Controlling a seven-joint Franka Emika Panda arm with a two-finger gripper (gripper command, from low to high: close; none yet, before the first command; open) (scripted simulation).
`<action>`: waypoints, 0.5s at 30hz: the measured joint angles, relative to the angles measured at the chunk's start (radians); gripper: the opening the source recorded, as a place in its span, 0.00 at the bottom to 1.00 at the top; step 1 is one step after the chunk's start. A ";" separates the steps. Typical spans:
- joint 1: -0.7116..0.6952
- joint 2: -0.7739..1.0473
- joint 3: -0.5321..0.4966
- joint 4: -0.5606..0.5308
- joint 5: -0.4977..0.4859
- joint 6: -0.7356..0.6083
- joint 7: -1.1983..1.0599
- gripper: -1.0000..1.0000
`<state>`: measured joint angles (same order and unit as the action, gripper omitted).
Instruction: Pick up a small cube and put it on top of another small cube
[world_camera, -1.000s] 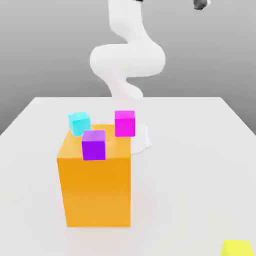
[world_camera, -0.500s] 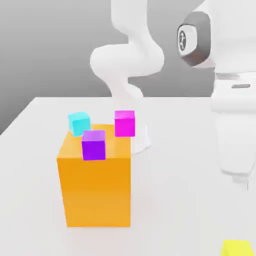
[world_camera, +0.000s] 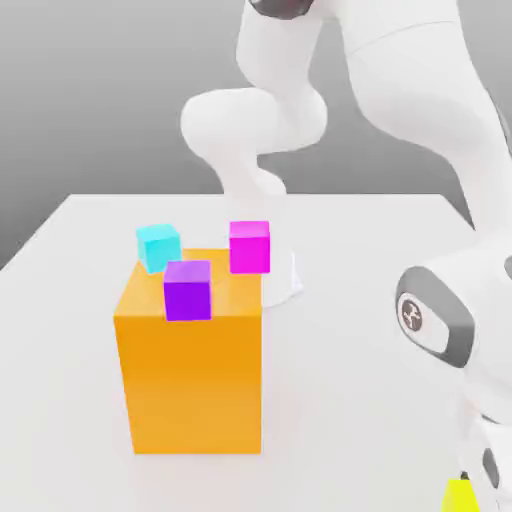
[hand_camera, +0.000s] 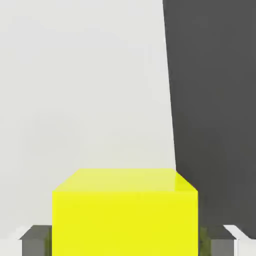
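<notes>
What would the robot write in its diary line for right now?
phase: reaching | gripper: open, fingers either side of yellow cube | cube: on table | stacking: not yet done

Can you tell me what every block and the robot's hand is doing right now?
yellow cube: on the table, between the fingers, not lifted.
gripper: open, a finger on each side of the yellow cube.
purple cube: resting on the orange block.
orange block: standing on the table.
pink cube: on the orange block.
cyan cube: on the orange block.
</notes>
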<state>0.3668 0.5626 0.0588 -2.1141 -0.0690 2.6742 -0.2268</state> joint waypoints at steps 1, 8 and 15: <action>0.000 0.000 0.000 0.000 0.000 -0.001 0.000 0.00; -0.012 -0.148 0.006 -0.038 0.029 -0.111 0.006 0.00; -0.051 -0.401 -0.039 -0.146 0.114 -0.255 0.178 0.00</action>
<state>0.3162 0.1618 0.0202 -2.2600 0.0450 2.4187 -0.0491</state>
